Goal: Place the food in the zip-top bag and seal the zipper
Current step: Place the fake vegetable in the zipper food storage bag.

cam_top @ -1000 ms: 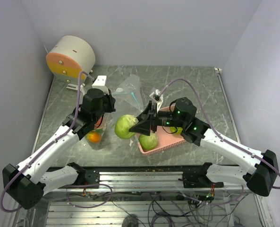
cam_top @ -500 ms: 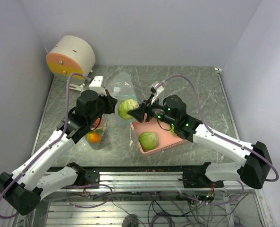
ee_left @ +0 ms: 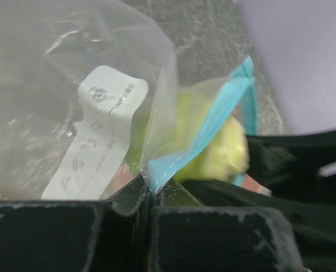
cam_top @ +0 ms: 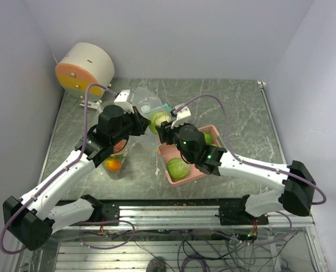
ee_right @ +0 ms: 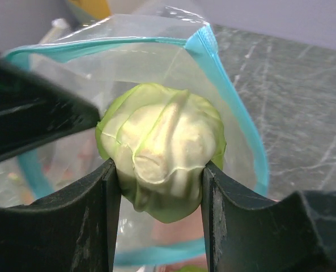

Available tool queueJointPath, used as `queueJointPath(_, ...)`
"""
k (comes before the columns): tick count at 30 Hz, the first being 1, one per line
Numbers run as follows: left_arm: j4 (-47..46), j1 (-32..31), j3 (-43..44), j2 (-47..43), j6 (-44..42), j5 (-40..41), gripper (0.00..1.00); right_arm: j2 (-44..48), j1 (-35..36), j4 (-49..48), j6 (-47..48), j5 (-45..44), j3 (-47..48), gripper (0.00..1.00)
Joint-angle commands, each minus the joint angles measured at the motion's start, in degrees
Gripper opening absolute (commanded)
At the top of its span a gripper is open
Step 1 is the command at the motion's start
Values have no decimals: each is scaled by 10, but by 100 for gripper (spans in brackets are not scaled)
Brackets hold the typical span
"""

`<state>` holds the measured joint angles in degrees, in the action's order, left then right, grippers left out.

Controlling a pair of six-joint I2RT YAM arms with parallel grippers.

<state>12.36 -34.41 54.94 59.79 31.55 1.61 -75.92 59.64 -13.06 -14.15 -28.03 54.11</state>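
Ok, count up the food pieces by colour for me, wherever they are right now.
Pale green: 2, held cabbage and tray cabbage
Brighter green: 1, green piece
Orange: 1, orange fruit
Total: 4 clearly visible

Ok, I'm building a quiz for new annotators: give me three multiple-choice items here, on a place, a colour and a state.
1. Where is the cabbage in the right gripper? A under the zip-top bag; B at the bag's open mouth; C far from the bag.
2. What colour is the zipper? A red; B yellow; C teal.
3. The left gripper is: A wide open; B shut on the cabbage; C shut on the bag's edge.
Answers: 1 B, the mouth frames it in the right wrist view; 2 C, the strip shows teal; 3 C, it pinches the teal edge.
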Motion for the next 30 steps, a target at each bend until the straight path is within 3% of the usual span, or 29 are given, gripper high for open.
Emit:
queueJointPath(1, -41, -19, 27, -2, 39, -90, 7, -46, 6, -60, 36, -136, 29, 15)
queueJointPath(8, -79, -25, 2, -17, 88, -141, 7, -113, 7, -72, 69, -255, 80, 18)
queueJointPath(12, -82, -28, -19, -25, 92, -142, 7, -85, 6, -136, 70, -176, 44, 25)
queueJointPath(17, -85, -29, -47, -25, 83, -110, 7, -67, 4, -116, 62, -64, 45, 59)
queueJointPath(21, -78, -29, -57, -13, 73, -60, 7, -38, 3, -22, 49, -6, 62, 99)
queueJointPath(30, -100, -28, -51, 27, 58, -4, 7, 87, 4, 83, 40, 73, 62, 100)
